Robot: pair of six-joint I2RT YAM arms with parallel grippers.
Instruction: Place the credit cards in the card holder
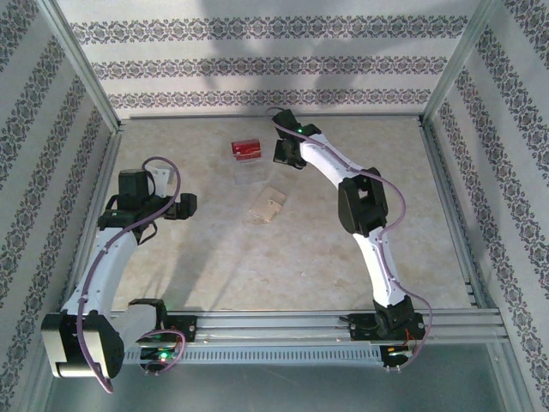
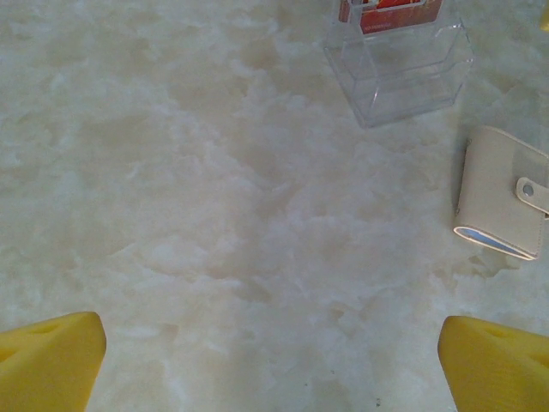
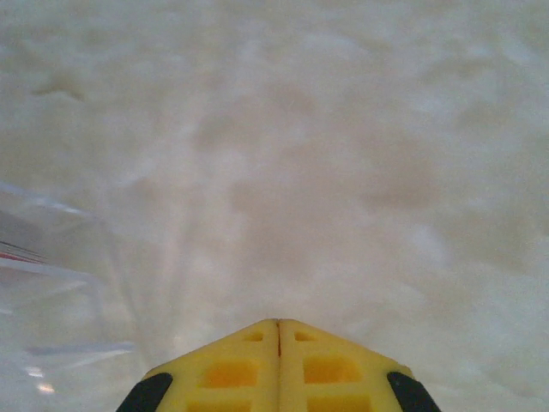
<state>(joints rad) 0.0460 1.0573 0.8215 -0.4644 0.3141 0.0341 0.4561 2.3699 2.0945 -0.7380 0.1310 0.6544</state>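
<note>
**Worrying about a tip-over here**

Small flat red credit cards [image 1: 246, 148] sit in a clear plastic stand [image 2: 399, 69], upper centre of the top view. The tan folding card holder [image 1: 267, 204] lies closed just below. The right gripper [image 1: 286, 154], pinched shut and empty, reaches in right beside the stand, and one nudge could topple it. The left gripper [image 1: 184, 206] hovers centre-left, wide open, holding nothing.
</note>
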